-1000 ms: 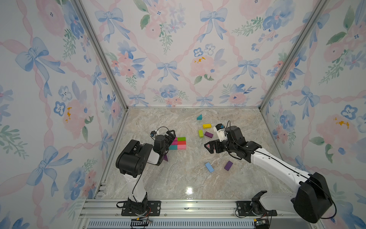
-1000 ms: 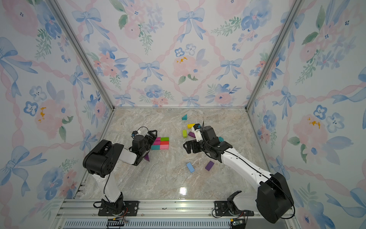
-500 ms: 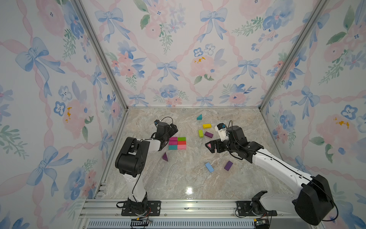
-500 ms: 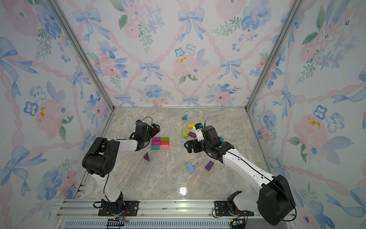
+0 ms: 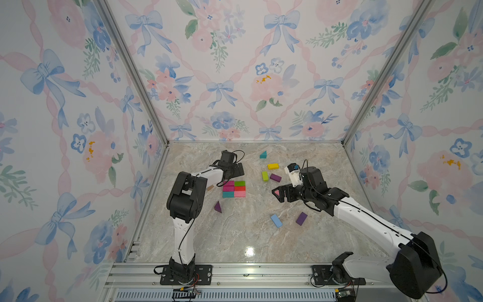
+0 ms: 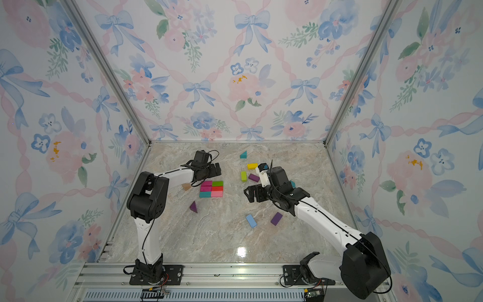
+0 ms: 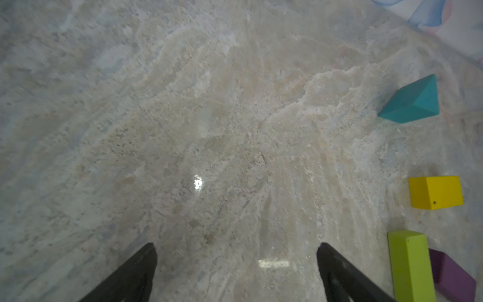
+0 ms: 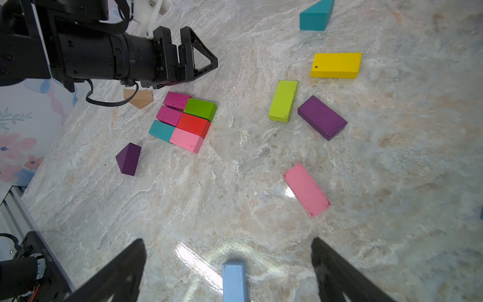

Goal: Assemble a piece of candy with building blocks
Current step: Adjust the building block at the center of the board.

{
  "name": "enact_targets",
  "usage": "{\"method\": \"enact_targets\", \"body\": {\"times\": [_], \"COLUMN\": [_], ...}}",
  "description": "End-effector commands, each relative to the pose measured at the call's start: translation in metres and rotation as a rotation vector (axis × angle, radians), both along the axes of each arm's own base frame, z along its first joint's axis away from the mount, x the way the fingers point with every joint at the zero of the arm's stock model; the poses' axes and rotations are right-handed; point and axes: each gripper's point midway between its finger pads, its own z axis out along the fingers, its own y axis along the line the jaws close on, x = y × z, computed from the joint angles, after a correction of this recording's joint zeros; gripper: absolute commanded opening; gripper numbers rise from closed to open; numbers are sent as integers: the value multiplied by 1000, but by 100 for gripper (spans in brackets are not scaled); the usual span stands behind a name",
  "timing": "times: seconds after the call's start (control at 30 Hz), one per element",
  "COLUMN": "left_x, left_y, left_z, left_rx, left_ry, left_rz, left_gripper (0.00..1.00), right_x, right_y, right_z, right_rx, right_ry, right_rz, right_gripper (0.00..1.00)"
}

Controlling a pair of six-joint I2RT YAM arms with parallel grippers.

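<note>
Right wrist view: right gripper (image 8: 227,240) is spread wide and empty, with a light blue block (image 8: 234,282) on the marble floor (image 8: 235,183) showing between its fingers, near end cut off. Past that sits the six-block cluster (image 8: 183,120), bricks touching. Beyond it the left gripper (image 7: 236,244) is wide apart too, gripping nothing. A cable (image 8: 104,103) partly crosses the tan prism (image 8: 141,100). Tiny print on the black bracket (image 8: 39,245) is unreadable.

Laboratory robot cell: bow-and-flower printed wall panels (image 5: 235,78) held by aluminium corner posts (image 5: 133,70) enclose a marble-patterned desk (image 5: 235,235); the left arm (image 5: 183,235) and right arm (image 5: 366,217) are bolted to a slotted rail (image 5: 261,273) at its front.
</note>
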Motion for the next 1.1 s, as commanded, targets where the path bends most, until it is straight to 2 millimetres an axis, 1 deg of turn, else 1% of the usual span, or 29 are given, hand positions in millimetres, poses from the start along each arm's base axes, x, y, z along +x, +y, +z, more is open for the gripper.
{"method": "enact_targets", "body": {"times": [0.0, 0.3, 0.53, 0.83, 1.07], "left_x": [-7, -18, -24, -32, -39], "left_y": [-1, -12, -25, -31, -33], "left_z": [-6, -8, -3, -7, -3], "left_rx": [60, 57, 26, 17, 18], "left_ry": [41, 58, 58, 80, 80], "left_rz": [-42, -85, -130, -151, -164], "left_gripper": [98, 98, 98, 98, 98], "right_x": [-4, -3, -3, -4, -5], "right_y": [-6, -6, -7, -7, -8], "right_z": [-3, -5, -5, -6, -5], "right_rx": [-9, -3, -2, 0, 2], "right_ry": [12, 14, 13, 11, 9], "right_rz": [-7, -12, -12, -13, -13], "right_gripper": [99, 99, 99, 99, 99]}}
